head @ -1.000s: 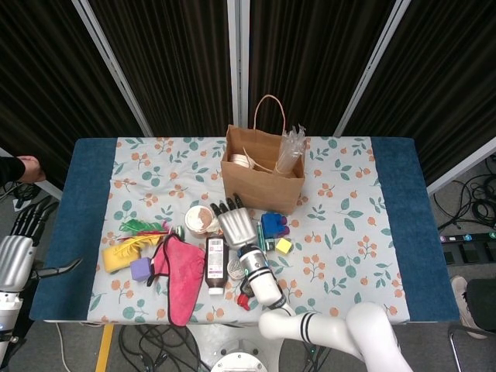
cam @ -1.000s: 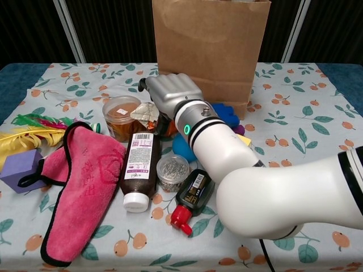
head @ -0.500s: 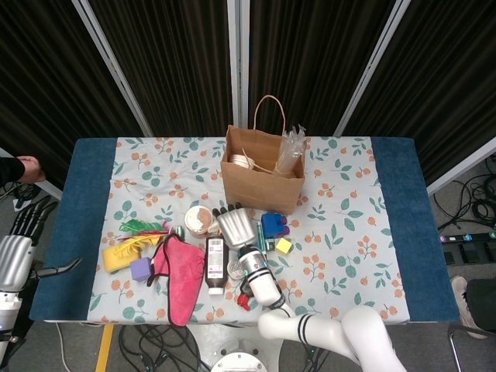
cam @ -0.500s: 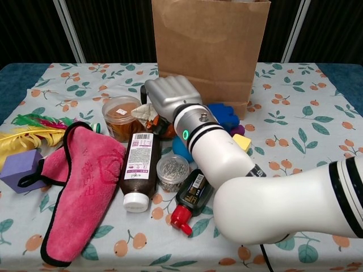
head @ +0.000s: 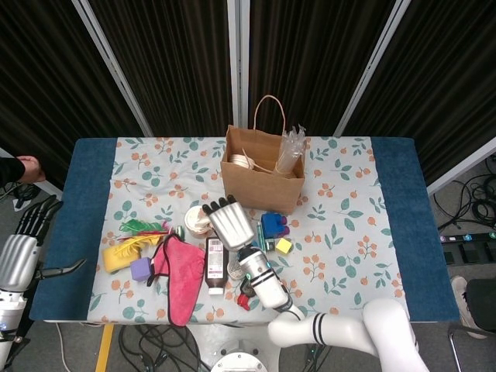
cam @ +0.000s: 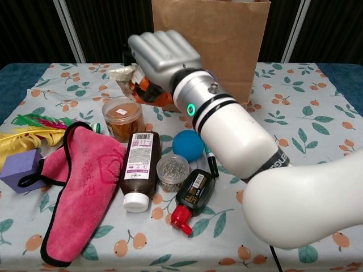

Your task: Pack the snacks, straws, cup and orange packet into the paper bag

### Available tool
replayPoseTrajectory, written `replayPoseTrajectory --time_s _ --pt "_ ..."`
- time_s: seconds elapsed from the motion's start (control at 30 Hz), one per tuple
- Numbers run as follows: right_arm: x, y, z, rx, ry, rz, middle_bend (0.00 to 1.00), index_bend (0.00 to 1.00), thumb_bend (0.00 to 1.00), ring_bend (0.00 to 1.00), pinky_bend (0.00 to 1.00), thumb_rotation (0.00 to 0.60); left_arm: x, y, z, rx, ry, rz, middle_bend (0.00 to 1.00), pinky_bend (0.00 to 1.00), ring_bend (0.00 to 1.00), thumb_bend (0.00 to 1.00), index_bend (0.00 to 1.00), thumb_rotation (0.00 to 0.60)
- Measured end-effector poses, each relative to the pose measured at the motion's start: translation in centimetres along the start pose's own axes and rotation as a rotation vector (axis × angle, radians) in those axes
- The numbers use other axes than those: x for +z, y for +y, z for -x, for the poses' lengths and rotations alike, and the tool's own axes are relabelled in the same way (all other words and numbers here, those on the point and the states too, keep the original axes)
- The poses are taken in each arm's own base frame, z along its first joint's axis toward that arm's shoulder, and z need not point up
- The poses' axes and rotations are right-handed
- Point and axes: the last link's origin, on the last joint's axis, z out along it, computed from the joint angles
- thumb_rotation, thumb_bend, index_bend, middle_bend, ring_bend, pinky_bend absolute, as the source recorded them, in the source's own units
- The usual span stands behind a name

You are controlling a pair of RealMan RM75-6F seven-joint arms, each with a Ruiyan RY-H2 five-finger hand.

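Right hand (cam: 161,56) holds the orange packet (cam: 148,90), raised above the worktop (cam: 295,119) before the paper bag (cam: 218,42). Next, likely: carry over bag mouth, release. Left hand (head: 19,252) idle, fingers apart.

brown bottle (cam: 138,169) label w/ barcode, text too small, unreadable

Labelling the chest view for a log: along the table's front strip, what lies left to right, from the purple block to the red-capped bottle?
Purple block → pink cloth → brown bottle → jar of clips → red-capped black bottle.
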Motion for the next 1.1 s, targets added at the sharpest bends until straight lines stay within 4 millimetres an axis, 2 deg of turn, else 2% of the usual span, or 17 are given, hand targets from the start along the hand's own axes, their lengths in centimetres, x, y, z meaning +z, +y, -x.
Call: replayPoseTrajectory --time_s 0.17,0.33,0.5,0.6,0.7,0.77,1.0,1.1 --pt "-0.3 -1.7 -4.9 0.024 0.115 -0.080 0.49 0.39 0.30 0.40 0.38 0.600 0.1 0.3 0.0 0.001 0.002 0.007 0.04 0.07 0.03 0.00 0.06 0.216" --pt "-0.4 -2.5 -12.1 0.001 0.297 -0.138 0.49 0.39 0.30 0.40 0.38 0.600 0.1 0.5 0.0 0.003 0.000 0.012 0.04 0.07 0.03 0.00 0.06 0.215" --pt "0.7 -0.6 -19.1 -0.083 0.491 -0.092 0.49 0.39 0.30 0.40 0.38 0.600 0.0 0.7 -0.1 0.010 -0.006 0.017 0.04 0.07 0.03 0.00 0.06 0.214" --pt "1.4 1.2 -22.0 -0.123 0.561 -0.040 0.49 0.39 0.30 0.41 0.38 0.600 0.0 0.8 -0.1 0.013 -0.007 0.018 0.04 0.07 0.03 0.00 0.06 0.215" --pt "2.2 3.2 -23.4 -0.150 0.576 0.015 0.49 0.39 0.30 0.40 0.38 0.600 0.1 0.9 -0.1 0.013 -0.008 0.020 0.04 0.07 0.03 0.00 0.06 0.216" --pt "2.6 4.4 -23.4 -0.159 0.565 0.051 0.49 0.39 0.30 0.40 0.38 0.600 0.4 1.1 -0.1 0.011 -0.006 0.026 0.04 0.07 0.03 0.00 0.06 0.215" --pt "4.1 9.4 -21.2 -0.133 0.467 0.210 0.49 0.39 0.29 0.40 0.38 0.600 0.9 1.9 0.0 0.011 -0.005 0.045 0.04 0.07 0.03 0.00 0.06 0.215" --pt "4.4 10.5 -20.0 -0.081 0.416 0.250 0.49 0.39 0.29 0.40 0.38 0.600 0.9 1.8 0.0 0.016 -0.010 0.039 0.04 0.07 0.03 0.00 0.06 0.217"
